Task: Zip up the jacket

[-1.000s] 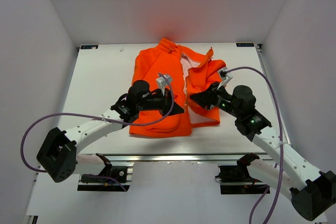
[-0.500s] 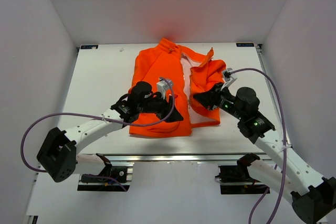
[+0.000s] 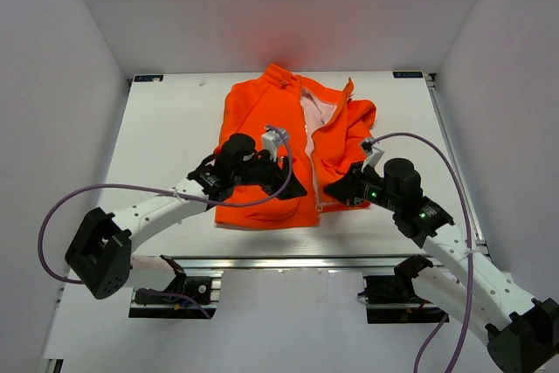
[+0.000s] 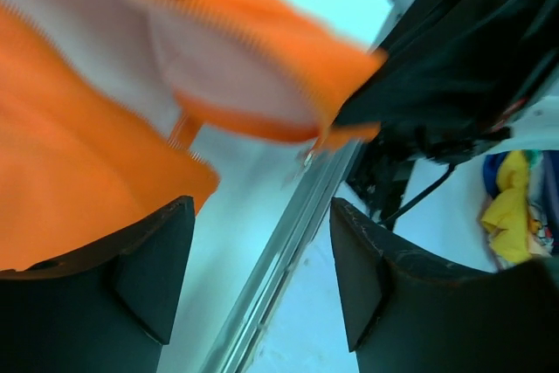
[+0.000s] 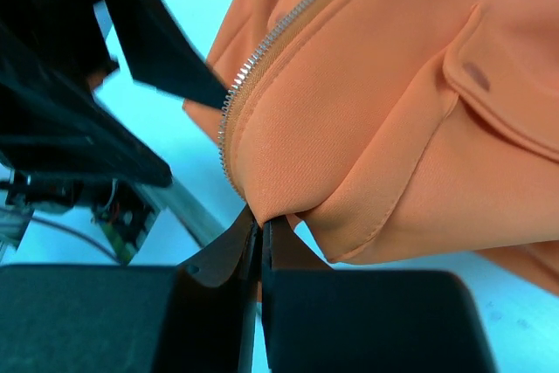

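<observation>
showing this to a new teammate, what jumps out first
A bright orange jacket lies unzipped on the white table, pale lining showing near the collar. The right gripper pinches its near hem beside the zipper. The left gripper hangs open at the other front panel's near edge.

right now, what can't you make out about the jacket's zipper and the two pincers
- Zipper slider: seen in the top view, but not in detail. Right wrist view shows only a run of zipper teeth; in the top view it's too small for detail, and the left pincer covers part of the jacket's lower front edge.
- Left wrist view: fabric blurred, detail unreadable.
- Right wrist view: the hem pinched in the shut right pincer is hidden by its fingers.
</observation>
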`<control>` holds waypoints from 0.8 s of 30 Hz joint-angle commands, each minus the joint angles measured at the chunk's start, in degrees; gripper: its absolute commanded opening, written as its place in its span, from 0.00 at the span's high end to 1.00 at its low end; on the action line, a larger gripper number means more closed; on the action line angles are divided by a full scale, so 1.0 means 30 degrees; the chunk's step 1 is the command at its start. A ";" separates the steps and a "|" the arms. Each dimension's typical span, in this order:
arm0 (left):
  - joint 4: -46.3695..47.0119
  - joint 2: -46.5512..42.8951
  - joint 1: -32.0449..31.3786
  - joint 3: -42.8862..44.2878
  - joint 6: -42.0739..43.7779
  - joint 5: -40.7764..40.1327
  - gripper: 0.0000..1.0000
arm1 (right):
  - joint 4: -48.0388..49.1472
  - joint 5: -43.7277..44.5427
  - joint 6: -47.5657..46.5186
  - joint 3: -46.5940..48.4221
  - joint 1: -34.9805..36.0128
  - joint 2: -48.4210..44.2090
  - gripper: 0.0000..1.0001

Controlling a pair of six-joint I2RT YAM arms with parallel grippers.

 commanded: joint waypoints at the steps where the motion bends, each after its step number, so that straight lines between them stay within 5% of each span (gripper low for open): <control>1: 0.2976 0.0647 -0.0012 0.1325 -0.0283 0.1825 0.28 | 0.0389 -0.1622 -0.0442 0.0002 0.0000 -0.0183 1.00; 9: 0.4327 0.3605 -0.0012 0.3319 -0.0956 0.4199 0.37 | 0.0564 -0.2005 -0.0618 0.0002 0.0000 -0.0213 1.00; 13: 0.4827 0.3901 -0.0012 0.3495 -0.1279 0.4582 0.64 | 0.0652 -0.1919 -0.0531 0.0002 0.0000 -0.0213 1.00; 14: 0.4827 0.3930 0.0017 0.3524 -0.1308 0.4466 0.82 | 0.0711 -0.1918 -0.0501 0.0002 0.0000 -0.0212 1.00; 16: 0.4652 0.3902 -0.0012 0.3641 -0.1367 0.4174 1.00 | 0.0857 -0.2035 -0.0355 0.0031 0.0000 -0.0154 1.00; 24: 0.7081 0.3345 -0.0012 0.2793 -0.4031 0.3910 1.00 | 0.1706 -0.2825 0.0523 -0.0641 0.0000 0.0140 0.90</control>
